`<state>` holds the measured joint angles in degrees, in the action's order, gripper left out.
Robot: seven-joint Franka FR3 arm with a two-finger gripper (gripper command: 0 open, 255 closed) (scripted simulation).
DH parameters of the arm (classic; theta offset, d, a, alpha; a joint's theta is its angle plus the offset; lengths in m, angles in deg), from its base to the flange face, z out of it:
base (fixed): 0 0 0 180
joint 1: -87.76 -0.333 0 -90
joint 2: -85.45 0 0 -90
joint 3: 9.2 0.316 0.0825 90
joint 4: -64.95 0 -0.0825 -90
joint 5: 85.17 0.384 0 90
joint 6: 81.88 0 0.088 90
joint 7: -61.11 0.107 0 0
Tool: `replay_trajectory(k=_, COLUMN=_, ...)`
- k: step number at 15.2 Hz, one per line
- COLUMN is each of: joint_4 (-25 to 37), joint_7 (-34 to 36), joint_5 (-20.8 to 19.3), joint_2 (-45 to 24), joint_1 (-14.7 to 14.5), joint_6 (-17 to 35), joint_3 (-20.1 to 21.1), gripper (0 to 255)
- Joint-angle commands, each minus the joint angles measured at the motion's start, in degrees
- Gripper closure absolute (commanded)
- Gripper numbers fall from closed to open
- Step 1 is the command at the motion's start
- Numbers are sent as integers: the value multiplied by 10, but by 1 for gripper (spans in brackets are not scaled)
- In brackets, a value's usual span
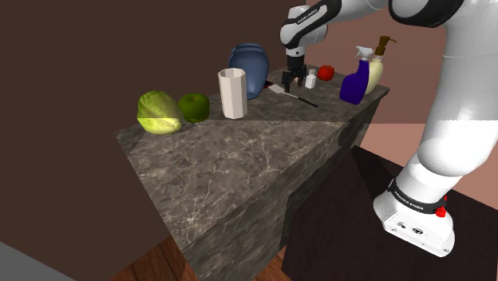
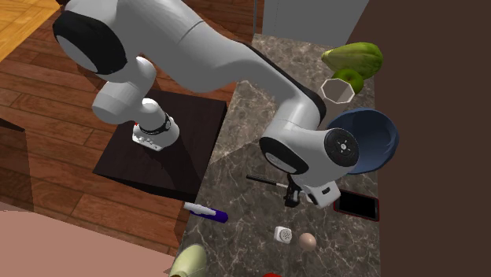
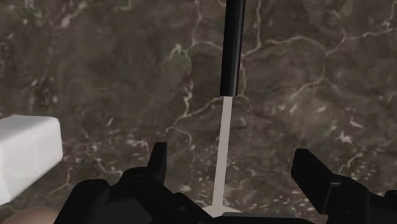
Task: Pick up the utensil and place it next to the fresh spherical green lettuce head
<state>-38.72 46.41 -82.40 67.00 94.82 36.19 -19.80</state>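
Observation:
The utensil (image 1: 294,95) is a spatula with a black handle (image 3: 233,44) and a pale shaft, lying flat on the marble counter (image 1: 239,160) beside the blue pot. My gripper (image 1: 289,80) hangs just above it, open. In the wrist view the pale shaft (image 3: 222,146) runs between the two fingers (image 3: 159,162), and neither finger touches it. In the second exterior view the gripper (image 2: 289,197) sits over the utensil's thin handle (image 2: 263,181). The pale green lettuce head (image 1: 160,112) rests at the counter's far end, on the shoulder view's left.
A dark green round fruit (image 1: 194,105), a white cup (image 1: 232,93) and a blue pot (image 1: 249,68) stand between lettuce and utensil. Close by are a white shaker (image 1: 310,78), a tomato (image 1: 326,73), a blue spray bottle (image 1: 356,80), a soap dispenser (image 1: 375,68) and a dark phone (image 2: 358,206).

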Motion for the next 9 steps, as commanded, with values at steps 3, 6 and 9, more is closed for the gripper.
replay_trajectory(k=3, joint_4=-19, joint_7=-1, joint_5=3, joint_2=-13, joint_1=0, joint_6=31, joint_3=1, gripper=0)
replay_trajectory(k=6, joint_4=-19, joint_7=-1, joint_5=3, joint_2=-13, joint_1=0, joint_6=31, joint_3=1, gripper=0)
replay_trajectory(k=9, joint_4=-19, joint_7=-1, joint_5=3, joint_2=-13, joint_1=0, joint_6=31, joint_3=1, gripper=0)
